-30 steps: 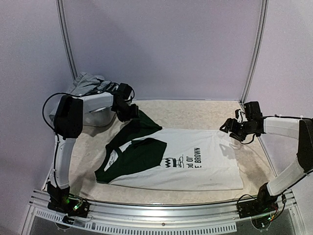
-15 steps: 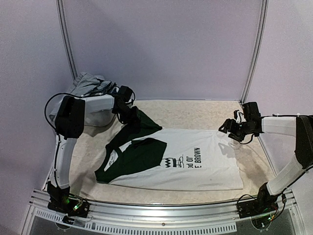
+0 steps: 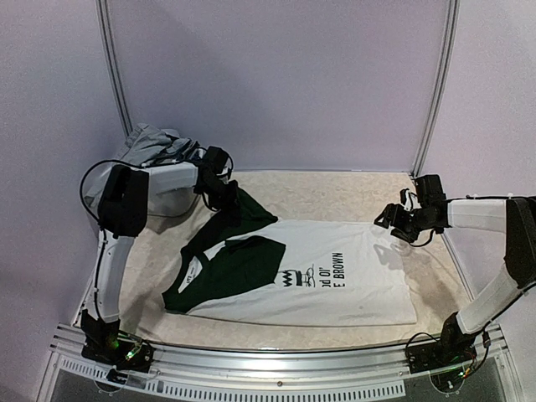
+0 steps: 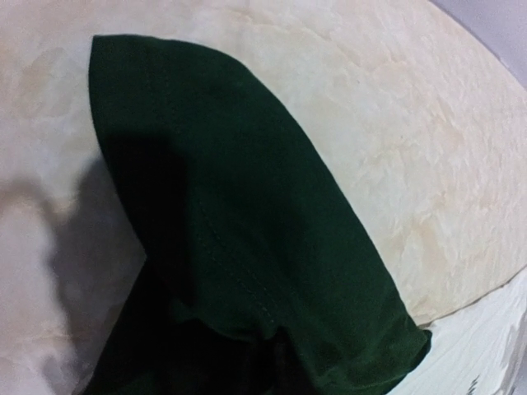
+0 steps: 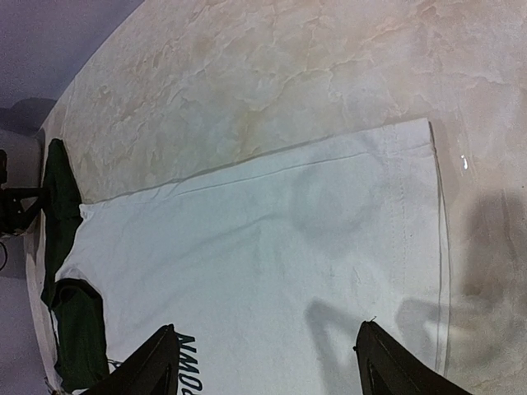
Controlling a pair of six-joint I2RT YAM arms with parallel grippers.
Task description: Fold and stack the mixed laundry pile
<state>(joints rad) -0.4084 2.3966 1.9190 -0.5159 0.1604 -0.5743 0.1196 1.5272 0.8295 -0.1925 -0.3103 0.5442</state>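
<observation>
Two small shifts: left gripper (image 3: 219, 180) nudges over green sleeve (image 4: 247, 230), fingers nearly closed; right fingers (image 5: 156, 362) spread, empty, above white shirt (image 5: 247, 263); fold pending.

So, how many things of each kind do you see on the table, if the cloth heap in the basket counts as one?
white T-shirt with dark green sleeves: 1
heap of grey cloth: 1
laundry basket: 1
robot arms: 2
Total: 5
</observation>
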